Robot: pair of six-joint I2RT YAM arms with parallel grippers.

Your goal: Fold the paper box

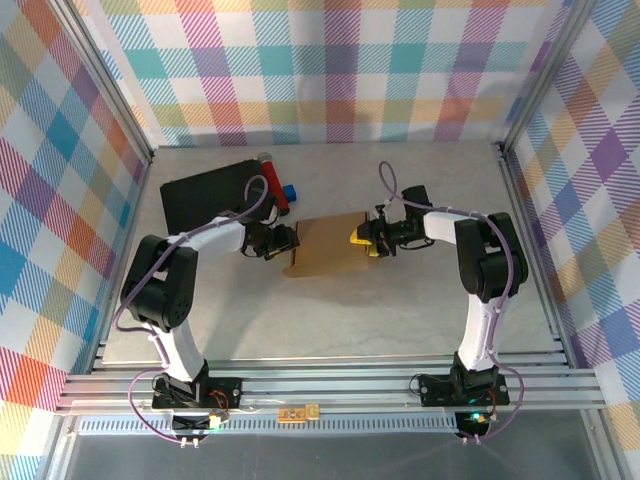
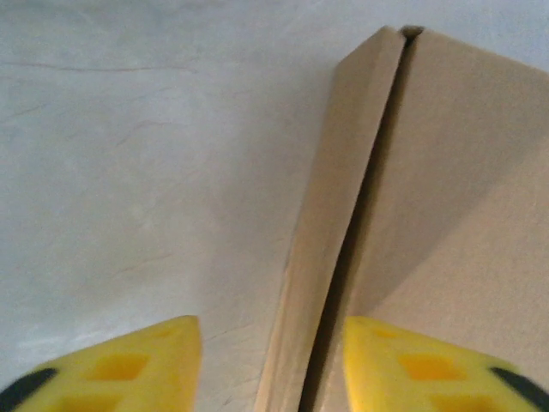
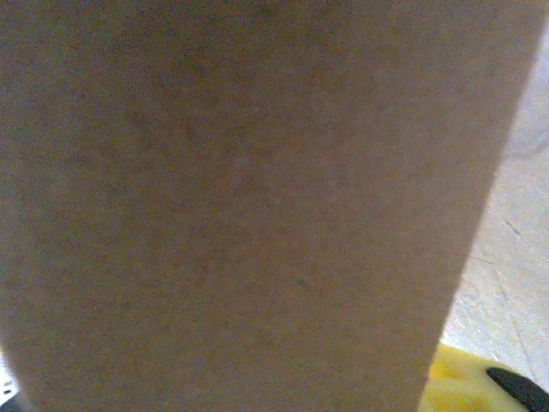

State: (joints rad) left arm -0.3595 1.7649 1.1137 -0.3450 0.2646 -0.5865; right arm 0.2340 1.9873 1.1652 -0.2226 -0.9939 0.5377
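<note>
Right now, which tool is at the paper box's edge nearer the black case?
The left tool, at the paper box's left edge, close to the black case; the right tool is at the opposite, far edge.

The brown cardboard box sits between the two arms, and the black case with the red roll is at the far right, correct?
No: the top external view shows the black case with the red roll at the far left. The brown cardboard box is placed as you said.

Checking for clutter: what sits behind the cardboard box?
Behind the box, to the left, lies a black case with a red roll and a blue item. Whatever is beneath the box is covered.
</note>
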